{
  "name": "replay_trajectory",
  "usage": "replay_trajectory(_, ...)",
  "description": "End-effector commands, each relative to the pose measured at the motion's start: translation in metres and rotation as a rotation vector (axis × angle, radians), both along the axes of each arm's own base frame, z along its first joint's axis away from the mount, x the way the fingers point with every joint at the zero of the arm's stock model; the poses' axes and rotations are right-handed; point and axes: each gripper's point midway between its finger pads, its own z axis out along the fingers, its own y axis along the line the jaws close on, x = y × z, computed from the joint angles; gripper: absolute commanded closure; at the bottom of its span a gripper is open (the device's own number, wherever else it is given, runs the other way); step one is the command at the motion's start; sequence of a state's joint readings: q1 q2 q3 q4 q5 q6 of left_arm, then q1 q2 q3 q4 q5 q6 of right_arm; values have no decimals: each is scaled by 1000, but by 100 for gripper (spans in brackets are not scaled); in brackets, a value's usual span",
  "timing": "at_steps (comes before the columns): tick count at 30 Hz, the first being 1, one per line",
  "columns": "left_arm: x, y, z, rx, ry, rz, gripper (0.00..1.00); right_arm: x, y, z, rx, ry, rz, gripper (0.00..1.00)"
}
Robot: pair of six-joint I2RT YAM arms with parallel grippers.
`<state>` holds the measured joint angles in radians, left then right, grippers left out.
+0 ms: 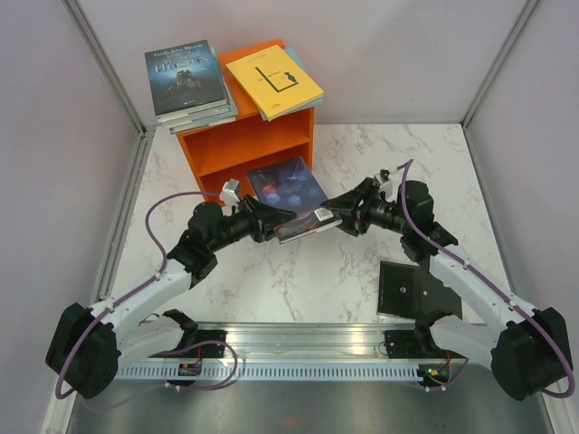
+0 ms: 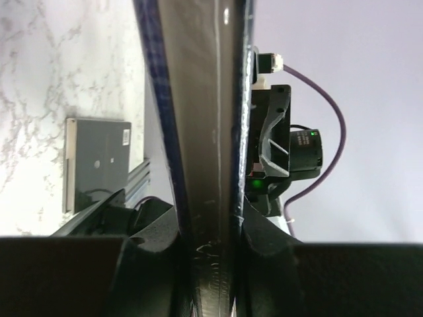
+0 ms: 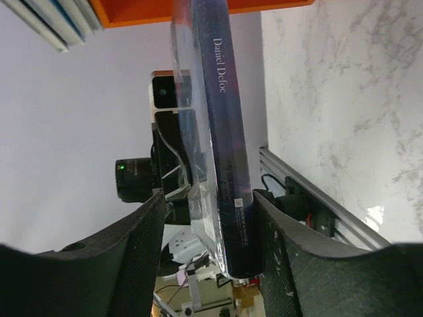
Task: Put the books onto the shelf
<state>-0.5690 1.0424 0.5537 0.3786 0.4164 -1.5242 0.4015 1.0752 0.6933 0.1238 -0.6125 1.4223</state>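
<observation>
A dark blue book (image 1: 288, 194) hangs in the air just in front of the orange shelf (image 1: 244, 145), held flat between both arms. My left gripper (image 1: 264, 220) is shut on its left edge; in the left wrist view the book (image 2: 205, 132) is pinched between the jaws of the left gripper (image 2: 211, 264). My right gripper (image 1: 330, 217) straddles the opposite corner. In the right wrist view the right gripper (image 3: 208, 205) has one finger against the book's spine (image 3: 225, 145) and a gap at the other. More books (image 1: 188, 81) and a yellow book (image 1: 274, 80) lie on the shelf top.
A black book (image 1: 405, 289) lies flat on the marble table near the right arm's base and also shows in the left wrist view (image 2: 98, 162). Grey walls close in the table on three sides. A metal rail (image 1: 298, 348) runs along the near edge.
</observation>
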Motion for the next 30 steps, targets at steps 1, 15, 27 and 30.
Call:
replay_trajectory(1, 1, 3, 45, -131, -133, 22, 98, -7, 11, 65, 190, -140, 43, 42)
replay_trajectory(15, -3, -6, 32, -88, -121, -45, 77, -13, 30, 98, 213, -217, 97, 100)
replay_trajectory(27, -35, 35, 26, 178, -192, -38, 0, 29, -37, 177, 22, -385, -20, 100)
replay_trajectory(30, -43, 48, 17, 234, -187, -11, 0, 26, -36, 211, 23, -452, 16, 100)
